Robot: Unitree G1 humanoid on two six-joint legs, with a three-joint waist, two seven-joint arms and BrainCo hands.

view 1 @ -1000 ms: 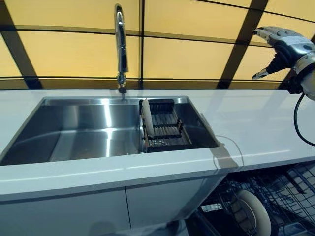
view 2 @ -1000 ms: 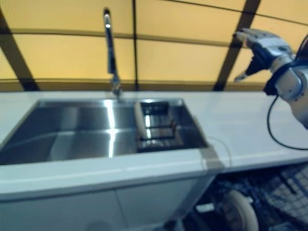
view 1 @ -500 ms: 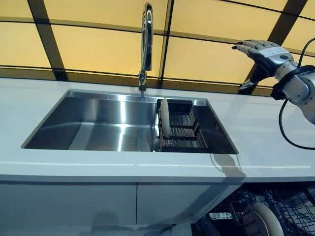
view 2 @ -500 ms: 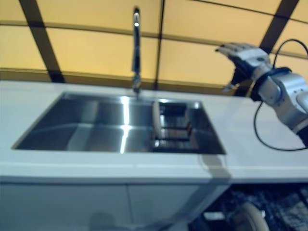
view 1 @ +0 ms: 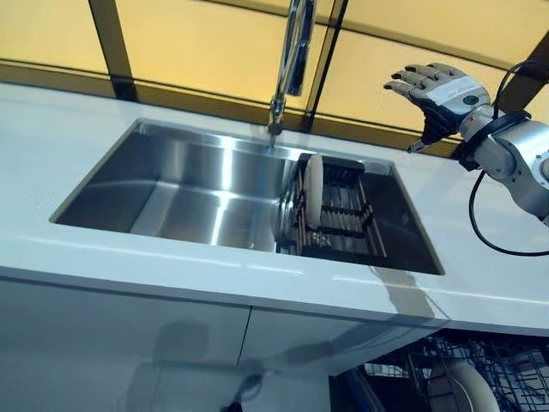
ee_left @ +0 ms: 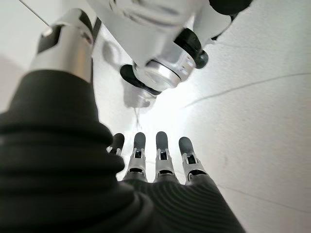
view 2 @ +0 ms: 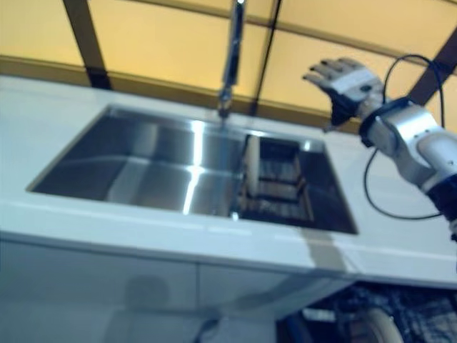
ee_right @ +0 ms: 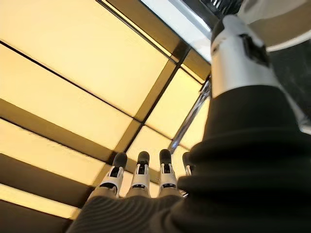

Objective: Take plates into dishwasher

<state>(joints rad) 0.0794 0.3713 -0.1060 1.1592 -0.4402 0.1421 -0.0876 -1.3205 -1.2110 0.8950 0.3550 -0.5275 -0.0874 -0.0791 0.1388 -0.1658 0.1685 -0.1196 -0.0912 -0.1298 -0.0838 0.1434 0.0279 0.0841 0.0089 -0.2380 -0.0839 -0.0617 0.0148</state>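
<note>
Plate (view 1: 314, 190) stands on edge in dark rack (view 1: 343, 221), right end of sink (view 1: 171, 184). Right hand (view 1: 437, 90) raised above counter right of sink, fingers spread wide, empty. Left hand (ee_left: 160, 160) out of head views, fingers straight, empty.

Head stereo pair angled down over sink (view 1: 197, 184); wrist views close-up.

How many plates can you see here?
2. One plate stands on edge in the dark rack inside the sink. Another stands in the dishwasher basket below the counter, partly cut off; more may be hidden there.
</note>
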